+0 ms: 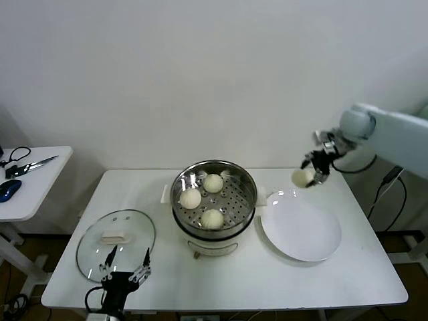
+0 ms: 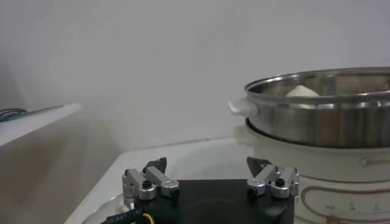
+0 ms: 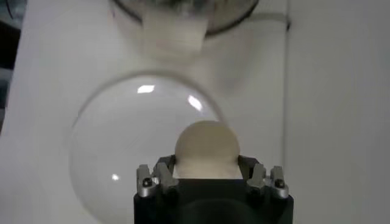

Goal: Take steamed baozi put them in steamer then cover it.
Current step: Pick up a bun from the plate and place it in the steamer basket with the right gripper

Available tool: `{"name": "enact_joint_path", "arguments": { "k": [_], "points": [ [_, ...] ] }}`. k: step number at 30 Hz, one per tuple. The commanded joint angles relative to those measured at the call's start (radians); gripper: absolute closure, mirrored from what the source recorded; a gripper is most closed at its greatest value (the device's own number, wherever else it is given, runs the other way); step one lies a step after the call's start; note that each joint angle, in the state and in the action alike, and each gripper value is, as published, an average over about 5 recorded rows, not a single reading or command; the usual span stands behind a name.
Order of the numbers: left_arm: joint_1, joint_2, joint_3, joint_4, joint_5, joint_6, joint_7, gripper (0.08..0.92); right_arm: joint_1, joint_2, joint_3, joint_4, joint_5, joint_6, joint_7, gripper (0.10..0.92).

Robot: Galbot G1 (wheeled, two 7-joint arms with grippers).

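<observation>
The steel steamer (image 1: 250, 188) stands at the table's middle on its white base, with three cream baozi (image 1: 212, 182) on its perforated tray. My right gripper (image 1: 306, 176) is shut on the fourth baozi (image 3: 207, 146) and holds it in the air above the far edge of the white plate (image 1: 304, 234), to the right of the steamer. The glass cover (image 1: 93, 244) with its white handle lies flat on the table at the front left. My left gripper (image 1: 125, 266) is open and empty, raised at the table's front edge by the cover. The steamer also shows in the left wrist view (image 2: 323, 115).
A small white side table (image 1: 33, 184) with scissors and a dark object stands to the left. The white wall is close behind the table. A cable hangs off the right arm at the right edge.
</observation>
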Motion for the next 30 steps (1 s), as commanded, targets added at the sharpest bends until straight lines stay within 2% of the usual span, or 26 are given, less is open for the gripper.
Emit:
{"name": "enact_joint_path", "arguments": {
  "k": [1, 8, 15, 30],
  "points": [
    [0.002, -0.002, -0.002, 0.003, -0.003, -0.002, 0.0, 0.177, 0.348, 0.131, -0.078, 0.296, 0.317, -0.082, 0.039, 0.338],
    [-0.001, 0.003, 0.007, -0.006, 0.005, 0.004, 0.0, 0.177, 0.177, 0.224, -0.055, 0.327, 0.294, -0.13, 0.13, 0.338],
    [0.011, 0.006, 0.004, -0.013, 0.007, -0.002, 0.0, 0.177, -0.007, 0.277, -0.043, 0.235, 0.169, -0.148, 0.188, 0.338],
    [0.013, 0.006, -0.019, -0.006, 0.004, -0.006, -0.001, 0.177, -0.151, 0.275, -0.024, 0.145, 0.04, -0.152, 0.226, 0.338]
  ]
}}
